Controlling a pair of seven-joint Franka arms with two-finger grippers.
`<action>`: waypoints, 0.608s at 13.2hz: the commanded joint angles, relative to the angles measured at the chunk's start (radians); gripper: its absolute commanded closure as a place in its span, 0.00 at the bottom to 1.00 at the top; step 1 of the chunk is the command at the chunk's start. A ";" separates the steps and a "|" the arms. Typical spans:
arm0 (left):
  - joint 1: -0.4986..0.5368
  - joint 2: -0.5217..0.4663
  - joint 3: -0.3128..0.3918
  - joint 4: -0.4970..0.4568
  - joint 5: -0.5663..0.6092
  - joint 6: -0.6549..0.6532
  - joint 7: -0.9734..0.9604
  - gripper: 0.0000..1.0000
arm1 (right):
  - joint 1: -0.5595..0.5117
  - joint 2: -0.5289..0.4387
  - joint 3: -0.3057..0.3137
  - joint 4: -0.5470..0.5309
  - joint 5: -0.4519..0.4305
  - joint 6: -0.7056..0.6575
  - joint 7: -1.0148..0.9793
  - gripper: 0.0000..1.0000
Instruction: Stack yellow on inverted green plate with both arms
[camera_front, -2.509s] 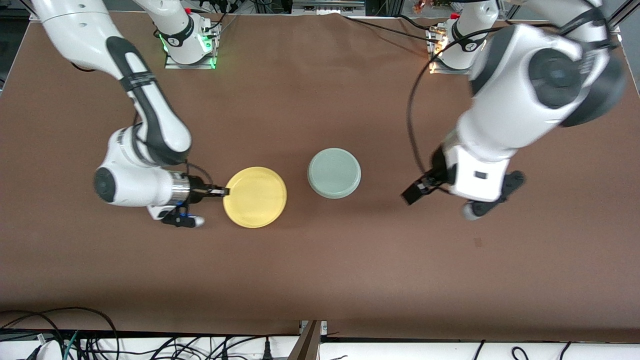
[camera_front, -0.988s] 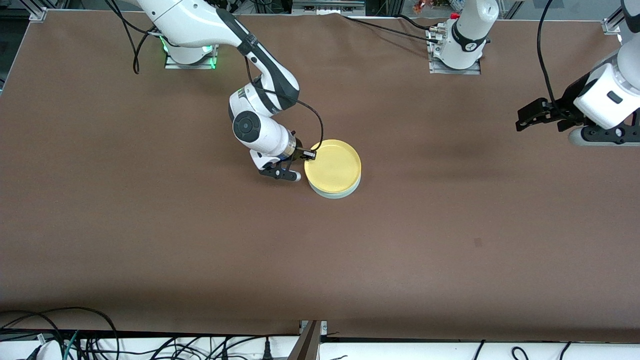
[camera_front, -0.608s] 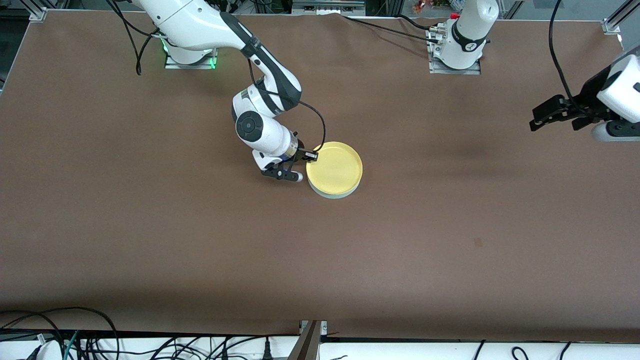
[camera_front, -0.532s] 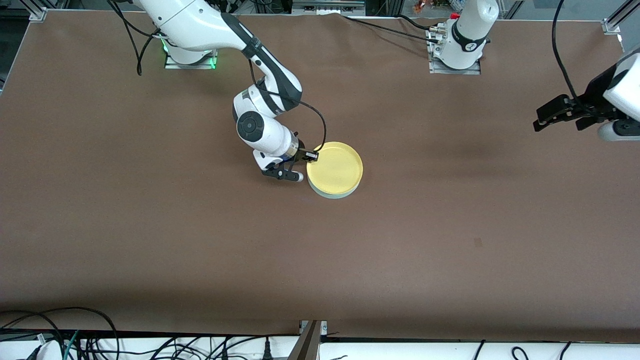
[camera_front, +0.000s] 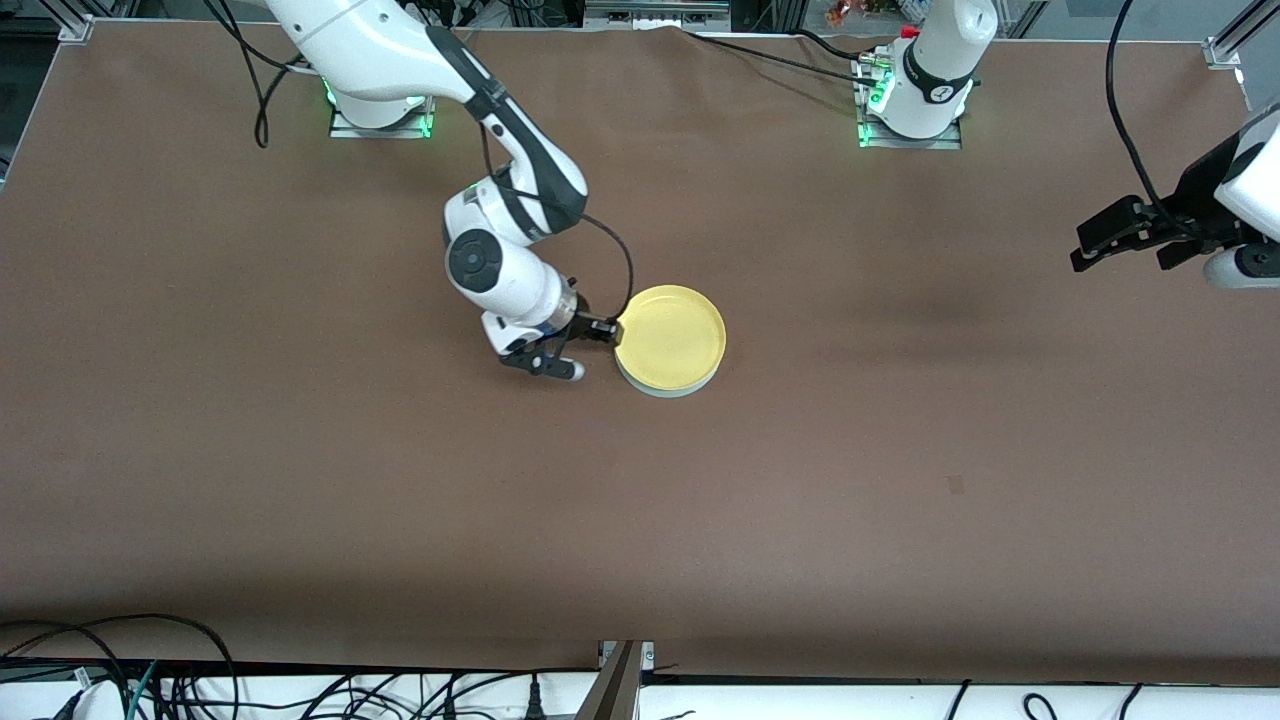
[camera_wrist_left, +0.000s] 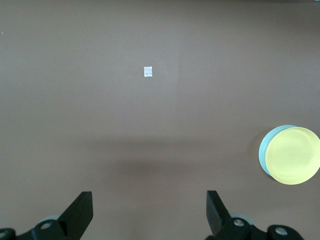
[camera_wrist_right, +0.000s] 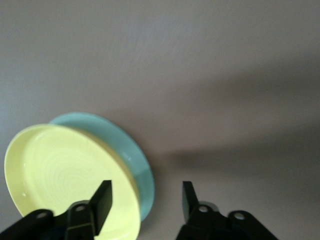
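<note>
The right gripper (camera_front: 603, 331), its fingers parted, sits just beside the rim of the yellow plate (camera_front: 670, 336), which lies on the inverted green plate (camera_front: 660, 385) (stiff, light and probably slippery, best held by the rim), while the left gripper (camera_front: 1100, 238) waits open above the table's end.

Two white jointed arms, right arm (camera_front: 420, 60), left arm (camera_front: 1255, 185), black bands at the joints, round dark joint caps, loose black cables, black two-finger grippers, green lights glowing at both bases
</note>
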 joint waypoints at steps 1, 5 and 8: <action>-0.003 0.035 -0.001 0.061 0.024 -0.005 0.006 0.00 | 0.001 -0.079 -0.131 0.064 -0.019 -0.208 -0.159 0.00; 0.000 0.039 -0.001 0.061 0.030 -0.005 0.007 0.00 | 0.001 -0.085 -0.354 0.248 -0.026 -0.575 -0.389 0.00; -0.003 0.039 -0.002 0.059 0.076 -0.008 0.007 0.00 | 0.001 -0.085 -0.507 0.374 -0.079 -0.790 -0.593 0.00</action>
